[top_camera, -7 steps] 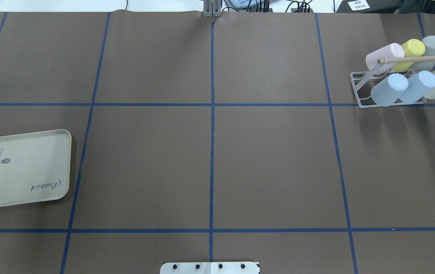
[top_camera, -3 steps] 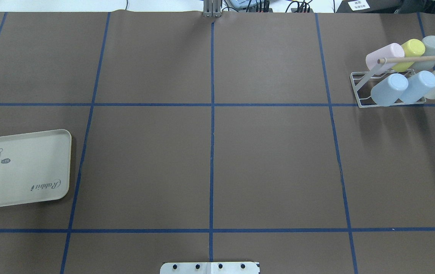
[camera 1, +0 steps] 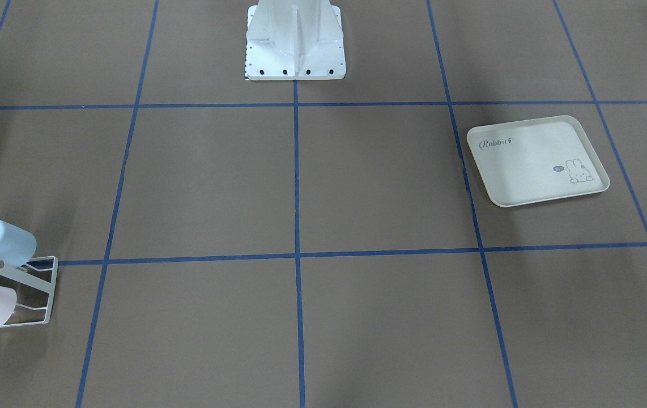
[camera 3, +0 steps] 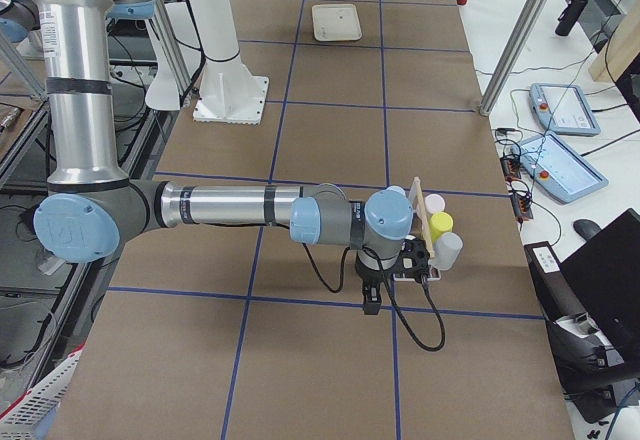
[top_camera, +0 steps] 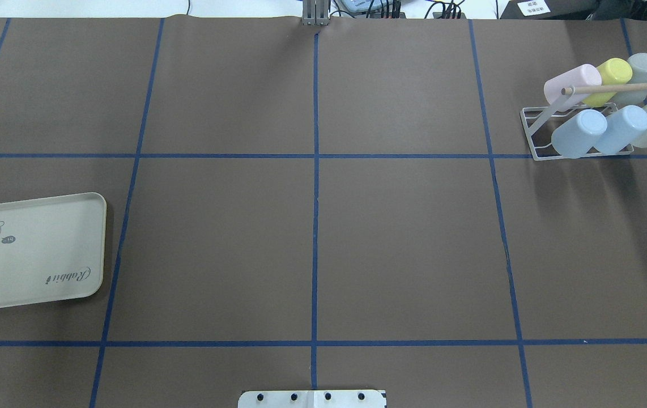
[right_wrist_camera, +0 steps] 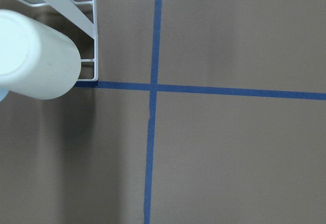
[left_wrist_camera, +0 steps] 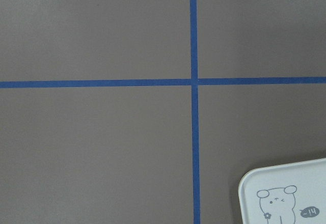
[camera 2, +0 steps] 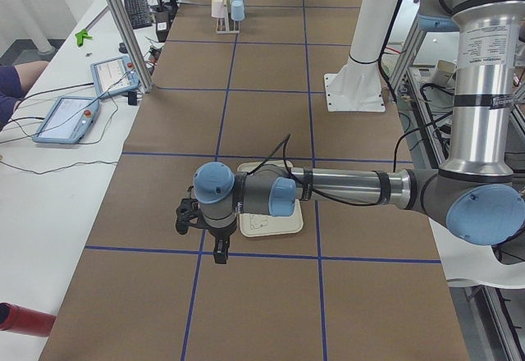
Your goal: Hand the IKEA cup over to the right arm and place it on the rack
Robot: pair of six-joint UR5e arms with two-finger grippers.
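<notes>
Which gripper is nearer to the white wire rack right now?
Right. The right gripper hangs just beside the rack; the left gripper is far off, by the rabbit-print tray.

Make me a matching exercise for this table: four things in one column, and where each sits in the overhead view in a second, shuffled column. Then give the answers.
Things
1. rabbit tray
2. yellow cup
3. wooden dowel
4. robot base plate

Places
A. bottom edge, centre
B. on the rack, far row, between a pink cup and a grey cup
C. left edge, nothing on it
D. across the top of the rack, above the cups

Pairs: 1-C, 2-B, 3-D, 4-A
</notes>
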